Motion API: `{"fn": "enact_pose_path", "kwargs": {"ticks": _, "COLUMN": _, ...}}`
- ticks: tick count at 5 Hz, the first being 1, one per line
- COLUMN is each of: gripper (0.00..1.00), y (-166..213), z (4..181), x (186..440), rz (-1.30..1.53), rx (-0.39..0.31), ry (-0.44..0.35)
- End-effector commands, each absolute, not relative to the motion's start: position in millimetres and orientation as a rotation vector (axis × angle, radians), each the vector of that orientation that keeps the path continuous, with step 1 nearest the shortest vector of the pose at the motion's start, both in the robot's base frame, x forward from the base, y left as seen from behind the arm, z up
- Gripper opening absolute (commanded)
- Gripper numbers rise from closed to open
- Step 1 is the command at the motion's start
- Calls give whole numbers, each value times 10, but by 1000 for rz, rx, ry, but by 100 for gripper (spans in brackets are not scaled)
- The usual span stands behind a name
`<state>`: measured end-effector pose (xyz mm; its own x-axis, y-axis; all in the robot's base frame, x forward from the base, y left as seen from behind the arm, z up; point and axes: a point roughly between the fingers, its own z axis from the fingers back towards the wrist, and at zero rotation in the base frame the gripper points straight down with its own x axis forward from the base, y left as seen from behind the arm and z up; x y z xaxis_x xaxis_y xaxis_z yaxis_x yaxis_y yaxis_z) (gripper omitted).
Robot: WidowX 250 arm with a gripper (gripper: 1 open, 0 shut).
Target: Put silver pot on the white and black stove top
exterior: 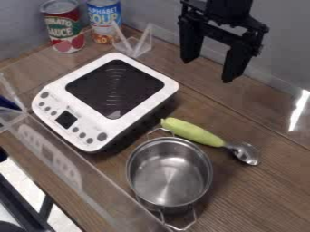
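The silver pot (169,176) stands upright and hollow side up on the wooden table near the front edge, a loop handle at its near rim. The white and black stove top (107,95) lies flat at left centre, its buttons along the front-left edge and nothing on its black glass. My gripper (208,61) hangs above the table at the upper right, pointing down, its two black fingers spread apart with nothing between them. It is well clear of both the pot and the stove.
A spoon with a yellow-green handle (208,138) lies just right of the pot. Two cans (63,25) stand at the back left behind the stove. A clear plastic rack (36,145) runs along the front left edge.
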<state>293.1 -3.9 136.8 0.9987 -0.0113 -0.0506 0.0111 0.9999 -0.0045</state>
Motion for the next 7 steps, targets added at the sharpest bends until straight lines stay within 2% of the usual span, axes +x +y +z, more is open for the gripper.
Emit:
{"fn": "enact_pose_path", "kwargs": {"ticks": 1, "gripper": 100, "y": -23, "z": 1408, "x": 2809, "rz": -50, "rx": -3, "ry": 59}}
{"fn": "enact_pose_path", "kwargs": {"ticks": 2, "gripper": 100, "y": -36, "z": 1436, "x": 2616, "rz": -129, "rx": -1, "ry": 65}}
{"fn": "enact_pose_path", "kwargs": {"ticks": 5, "gripper": 100, "y": -349, "z": 870, "x": 2261, "rz": -219, "rx": 31, "ry": 56}}
{"fn": "enact_pose_path", "kwargs": {"ticks": 7, "gripper": 100, "y": -397, "z": 540, "x": 2209, "rz": -249, "rx": 37, "ry": 74}}
